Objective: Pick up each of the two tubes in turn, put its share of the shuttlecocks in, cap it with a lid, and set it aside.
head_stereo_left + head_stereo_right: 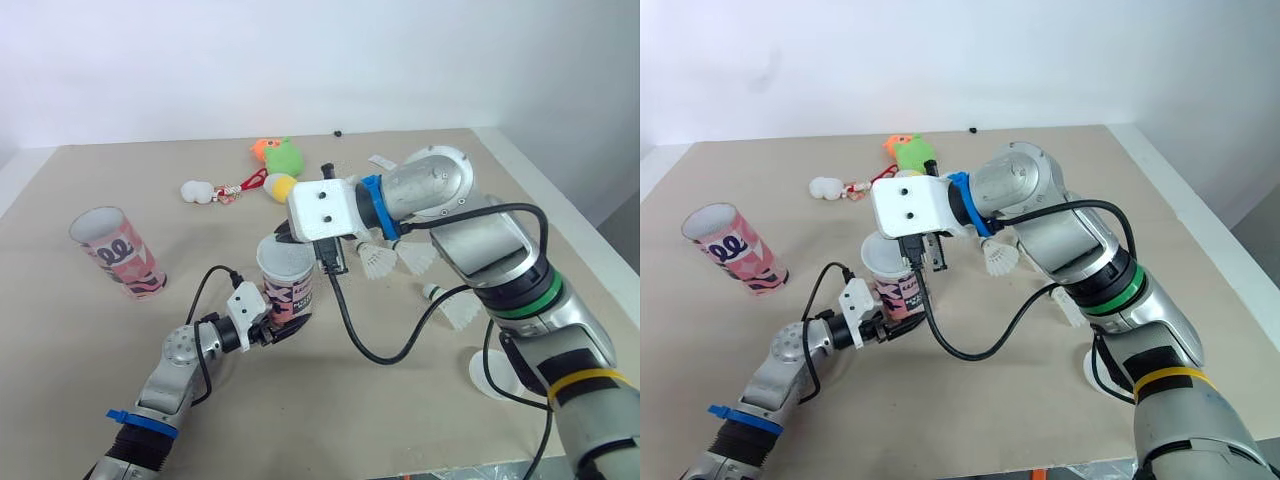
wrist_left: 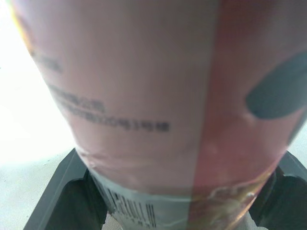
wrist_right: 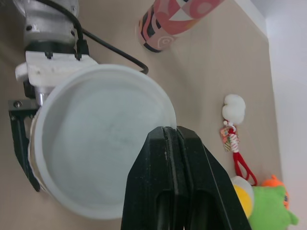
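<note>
Two black fingers of the left gripper clamped on the tube low down, near its base, just left of centre in the left eye view, mouth upward and leaning a little. Above it, the right gripper, fingertips pressed together at the tube's white rim, nothing visible between them (whether something thin is pinched there, cannot tell).

Further out: loose shuttlecocks on the table right of centre, a white lid at lower right partly behind the arm, the second tube tilted at upper left.

Probably light, thin-walled card: stiff along its length, easy to dent at the open end. Best held around the lower body, as here, with a modest squeeze. Printed skin likely smooth, so liable to slip or twist if pushed from above. Feathers fragile; better taken by the head end.
</note>
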